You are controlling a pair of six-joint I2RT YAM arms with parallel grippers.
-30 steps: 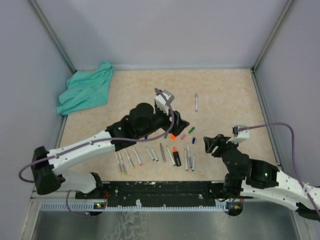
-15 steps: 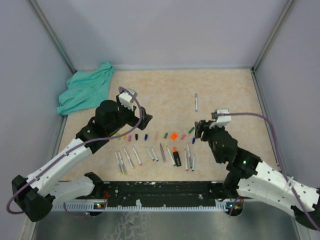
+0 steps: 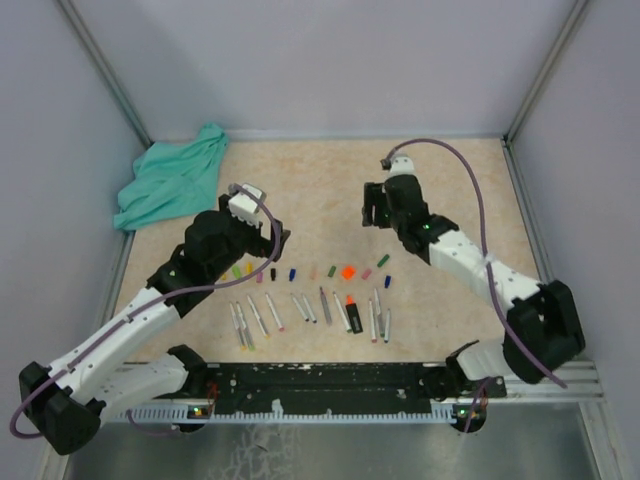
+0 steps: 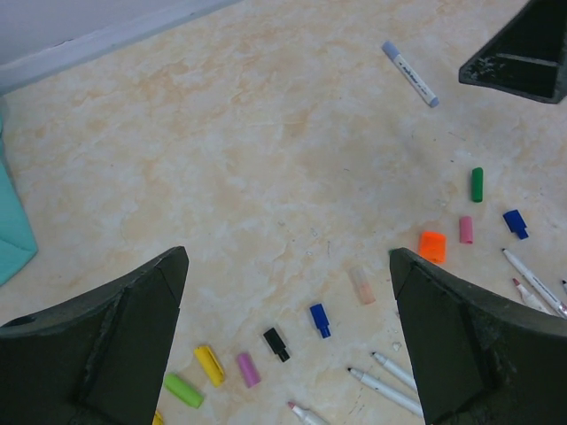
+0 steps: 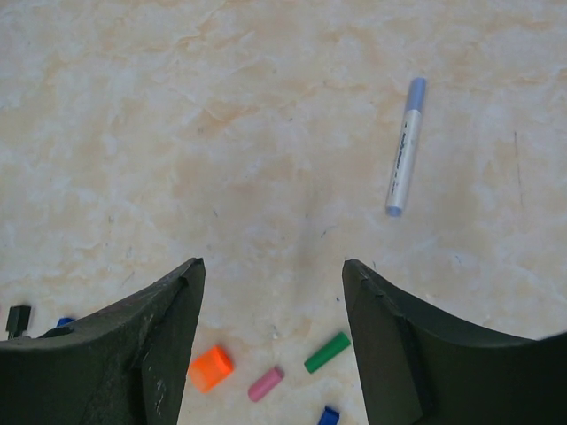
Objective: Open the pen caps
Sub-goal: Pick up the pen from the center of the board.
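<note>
Hovering my right gripper [image 5: 270,274], part-spread and empty — the capped pen [image 5: 403,146] lies just beside it; a skewed descent could roll it. Left gripper [image 4: 288,257] gapes wide above loose pen caps [image 4: 431,245].

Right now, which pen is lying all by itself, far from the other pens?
The white pen with the light-blue end. It lies alone beyond the little caps, while the other pens lie side by side near the arms' bases.
</note>
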